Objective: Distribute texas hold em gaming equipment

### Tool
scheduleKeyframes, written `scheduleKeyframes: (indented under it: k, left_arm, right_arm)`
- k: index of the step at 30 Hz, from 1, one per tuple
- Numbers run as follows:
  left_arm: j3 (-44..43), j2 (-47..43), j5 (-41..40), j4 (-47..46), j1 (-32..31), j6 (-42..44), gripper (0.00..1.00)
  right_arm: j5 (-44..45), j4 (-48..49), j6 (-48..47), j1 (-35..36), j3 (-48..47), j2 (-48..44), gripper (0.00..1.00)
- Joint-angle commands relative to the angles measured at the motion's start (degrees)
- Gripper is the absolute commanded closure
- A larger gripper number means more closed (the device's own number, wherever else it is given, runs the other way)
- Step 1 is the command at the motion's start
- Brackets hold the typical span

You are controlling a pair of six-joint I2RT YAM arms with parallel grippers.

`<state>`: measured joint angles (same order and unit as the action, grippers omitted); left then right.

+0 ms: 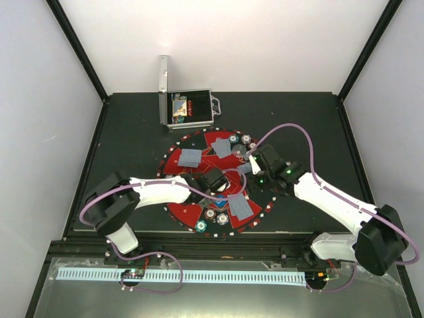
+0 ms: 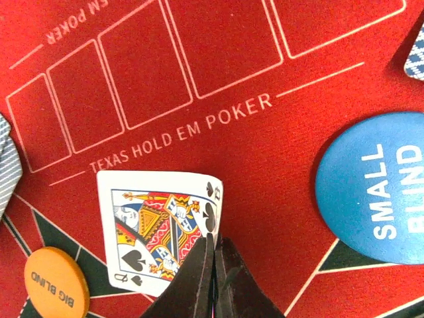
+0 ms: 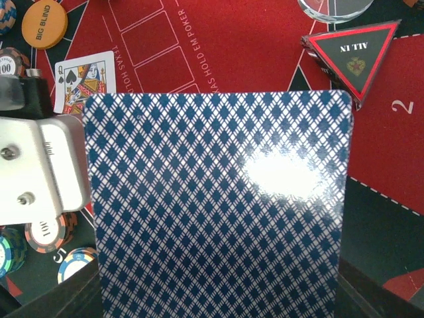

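In the left wrist view my left gripper is shut on the right edge of a face-up queen of spades, just over the red centre of the round mat. My right gripper is shut across the width of blue-diamond-backed playing cards that fill its view; I cannot tell whether it is one card or a stack. The same queen shows beyond them. An orange Big Blind disc and a blue Small Blind disc lie near the queen. Grey-blue card backs and poker chips sit on the mat.
The silver case stands open at the back of the dark table. A black-and-red All In triangle and a clear disc lie ahead of the right gripper. Both wrists meet closely over the mat, a purple cable arching above.
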<state>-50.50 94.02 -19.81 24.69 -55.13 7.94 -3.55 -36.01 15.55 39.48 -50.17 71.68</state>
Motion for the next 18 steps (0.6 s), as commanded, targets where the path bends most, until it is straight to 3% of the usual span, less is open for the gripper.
scheduleKeyframes:
  k: [1, 18]
  left_arm:
    - [-1.18, 1.7, 2.53, 0.68, 1.26, 0.89, 0.99]
    - [-4.84, 6.13, 0.48, -1.81, 4.77, 6.17, 0.93]
  right_arm:
    - [0.47, 0.54, 0.53, -0.32, 0.12, -1.71, 0.38]
    - [-0.23, 0.47, 0.71, -0.34, 0.33, -1.14, 0.38]
